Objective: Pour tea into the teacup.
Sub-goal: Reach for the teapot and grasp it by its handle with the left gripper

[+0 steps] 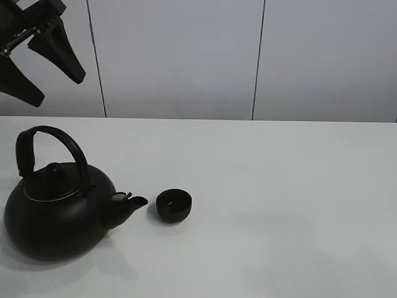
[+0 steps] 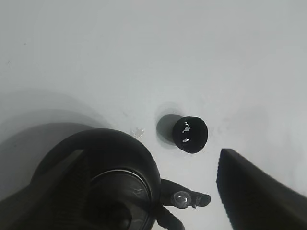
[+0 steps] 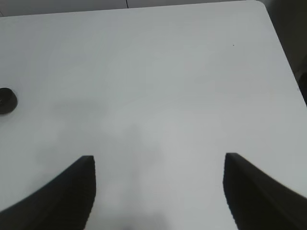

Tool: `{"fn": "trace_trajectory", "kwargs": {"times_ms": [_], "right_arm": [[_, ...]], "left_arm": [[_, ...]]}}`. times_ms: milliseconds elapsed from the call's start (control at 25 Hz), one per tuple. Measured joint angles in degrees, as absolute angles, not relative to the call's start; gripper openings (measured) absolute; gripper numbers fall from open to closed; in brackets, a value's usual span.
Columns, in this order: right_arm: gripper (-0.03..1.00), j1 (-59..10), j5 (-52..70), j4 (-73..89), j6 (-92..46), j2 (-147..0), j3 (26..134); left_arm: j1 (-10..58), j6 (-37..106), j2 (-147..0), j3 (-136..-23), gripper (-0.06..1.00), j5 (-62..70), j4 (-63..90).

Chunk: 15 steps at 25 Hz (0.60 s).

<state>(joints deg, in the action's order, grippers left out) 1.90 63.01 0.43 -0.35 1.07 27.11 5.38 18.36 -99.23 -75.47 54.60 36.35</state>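
L gripper [image 1: 57, 88] hung wide open, empty, high above kettle [image 1: 59, 217]. R gripper [image 3: 159, 160] open too, well apart. Teacup [image 1: 173, 203] sat on table [image 1: 279, 205] just beside spout, glinting inside, prob. tea [image 2: 187, 134]. Pour looked done; if not, L must drop onto handle [image 1: 68, 139].

A round black kettle [image 1: 56, 220] stands upright on the white counter [image 1: 279, 205]; behind the kettle rises a pale panelled wall [image 1: 180, 56].

Lab-like; white table [image 1: 298, 186], panelled wall [image 1: 180, 56]
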Motion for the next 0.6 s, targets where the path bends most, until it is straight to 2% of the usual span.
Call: {"fn": "trace_trajectory", "kwargs": {"times_ms": [600], "right_arm": [[0.51,1.06,62.36,-2.6,1.44,1.07,27.03]], "left_arm": [[5.38,18.36,-99.23,-75.47,0.53,54.23,36.35]]}}
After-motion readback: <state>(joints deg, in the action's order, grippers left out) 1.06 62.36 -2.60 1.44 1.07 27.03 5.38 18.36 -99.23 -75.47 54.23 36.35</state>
